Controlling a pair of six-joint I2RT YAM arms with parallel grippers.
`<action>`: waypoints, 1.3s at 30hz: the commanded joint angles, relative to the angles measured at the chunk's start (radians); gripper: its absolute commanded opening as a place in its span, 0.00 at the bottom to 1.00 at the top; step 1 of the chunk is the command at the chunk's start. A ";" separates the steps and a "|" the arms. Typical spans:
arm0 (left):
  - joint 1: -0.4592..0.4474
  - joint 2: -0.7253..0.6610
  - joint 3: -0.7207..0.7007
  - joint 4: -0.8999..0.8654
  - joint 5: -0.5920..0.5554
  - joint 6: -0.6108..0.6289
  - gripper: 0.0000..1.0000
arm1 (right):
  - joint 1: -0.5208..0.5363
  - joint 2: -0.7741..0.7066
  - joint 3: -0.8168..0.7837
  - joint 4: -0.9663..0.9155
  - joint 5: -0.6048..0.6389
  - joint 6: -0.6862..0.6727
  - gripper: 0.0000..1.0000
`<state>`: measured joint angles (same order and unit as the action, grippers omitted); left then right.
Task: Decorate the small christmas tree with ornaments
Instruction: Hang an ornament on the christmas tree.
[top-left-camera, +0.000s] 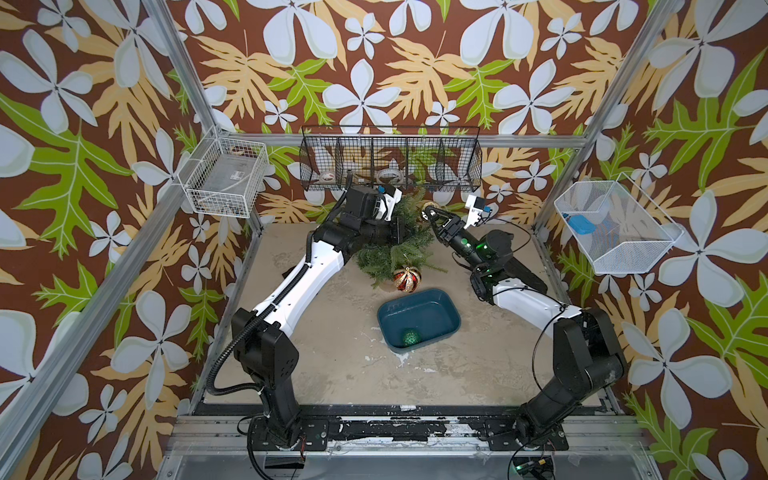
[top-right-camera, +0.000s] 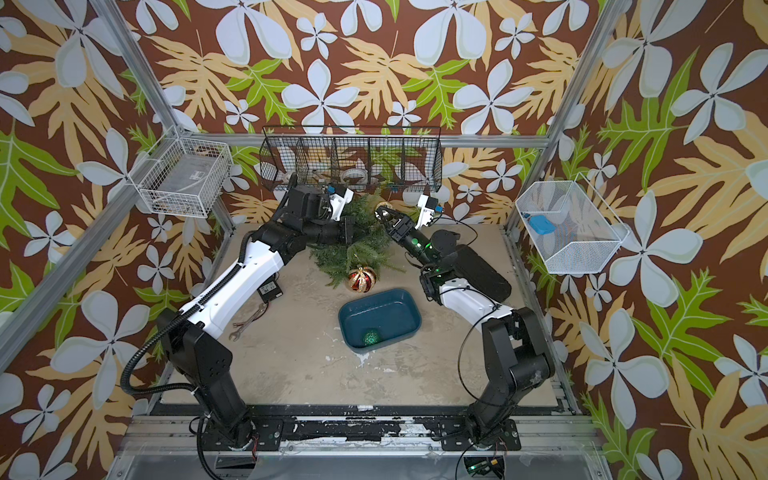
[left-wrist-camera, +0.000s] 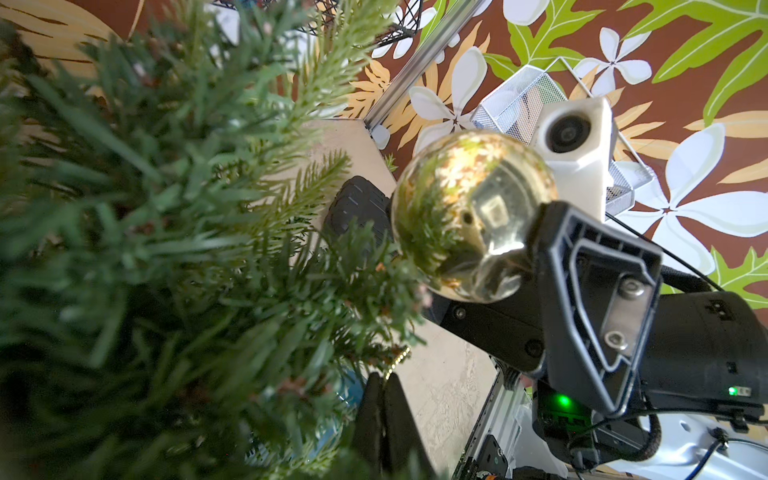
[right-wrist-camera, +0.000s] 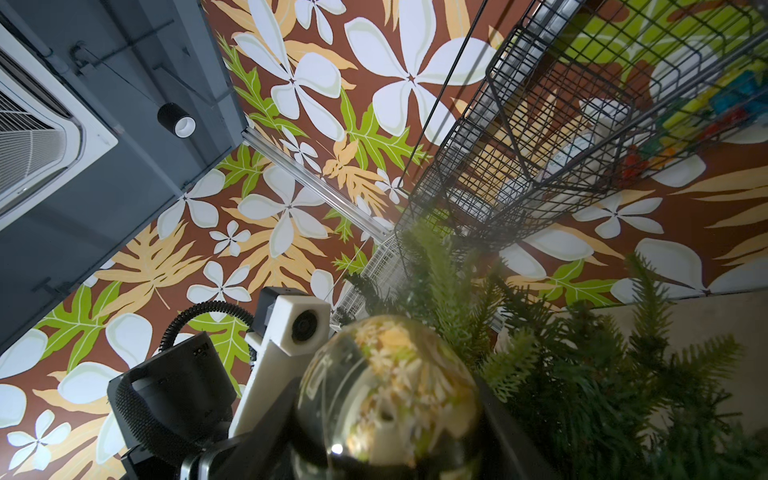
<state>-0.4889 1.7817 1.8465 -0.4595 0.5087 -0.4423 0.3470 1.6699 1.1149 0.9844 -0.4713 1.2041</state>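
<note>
The small christmas tree (top-left-camera: 399, 245) (top-right-camera: 357, 243) stands at the back of the table. My right gripper (top-left-camera: 428, 214) (right-wrist-camera: 390, 407) is shut on the shiny gold ball (top-left-camera: 428, 206) (left-wrist-camera: 469, 216) (right-wrist-camera: 390, 395), holding it against the tree's upper right branches. My left gripper (left-wrist-camera: 386, 376) reaches into the tree (left-wrist-camera: 166, 249) from the left; its fingers are pressed together on a thin gold cord (left-wrist-camera: 397, 359), whose far end is hidden in the needles. The striped red and gold ball (top-left-camera: 407, 279) (top-right-camera: 362, 279) hangs at the tree's front foot. The green glittery ball (top-left-camera: 411, 337) lies in the blue tub (top-left-camera: 455, 322).
A black wire basket (top-left-camera: 390, 162) hangs on the back wall just above the tree. White wire baskets hang at the left (top-left-camera: 224, 180) and right (top-left-camera: 615, 228). Wrenches (top-right-camera: 249, 320) and a small black device (top-right-camera: 270, 289) lie under the left arm.
</note>
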 joint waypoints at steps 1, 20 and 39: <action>0.003 -0.007 0.003 0.008 -0.003 -0.005 0.00 | 0.002 0.008 0.012 0.038 -0.004 0.003 0.56; 0.003 -0.017 0.000 0.028 0.001 -0.013 0.00 | 0.002 0.028 0.015 0.104 -0.021 0.031 0.56; 0.005 -0.007 -0.019 0.010 0.007 -0.015 0.00 | -0.002 0.025 -0.032 0.064 -0.009 0.017 0.56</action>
<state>-0.4873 1.7710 1.8275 -0.4458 0.5087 -0.4519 0.3470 1.7069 1.0912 1.0367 -0.4892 1.2297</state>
